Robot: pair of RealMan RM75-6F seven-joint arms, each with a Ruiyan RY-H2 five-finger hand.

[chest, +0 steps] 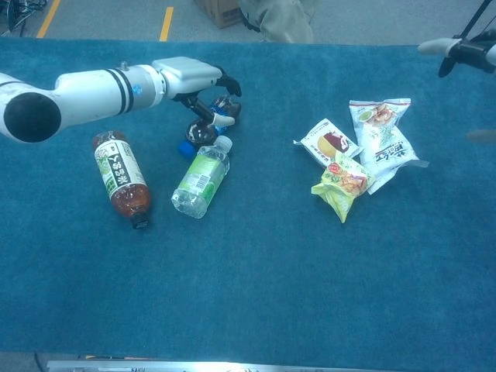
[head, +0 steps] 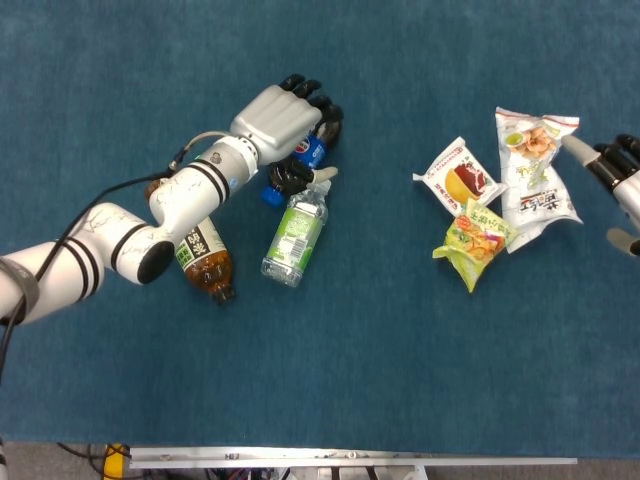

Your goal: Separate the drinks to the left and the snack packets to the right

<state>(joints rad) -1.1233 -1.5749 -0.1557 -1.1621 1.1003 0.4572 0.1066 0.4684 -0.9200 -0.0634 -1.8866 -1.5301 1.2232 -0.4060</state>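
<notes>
My left hand reaches over a dark cola bottle with a blue label, and its fingers and thumb wrap around it; the bottle lies low at the table. Just in front lies a clear bottle with a green label. A brown tea bottle lies under my left forearm. On the right sit a red-and-white snack packet, a yellow-green packet and a white packet. My right hand hovers at the right edge beside the white packet, fingers apart and holding nothing.
Everything rests on a blue cloth-covered table. A wide bare strip of cloth separates the bottles from the packets. The table's front edge has a metal rail. Beyond the far edge is floor with a cardboard box.
</notes>
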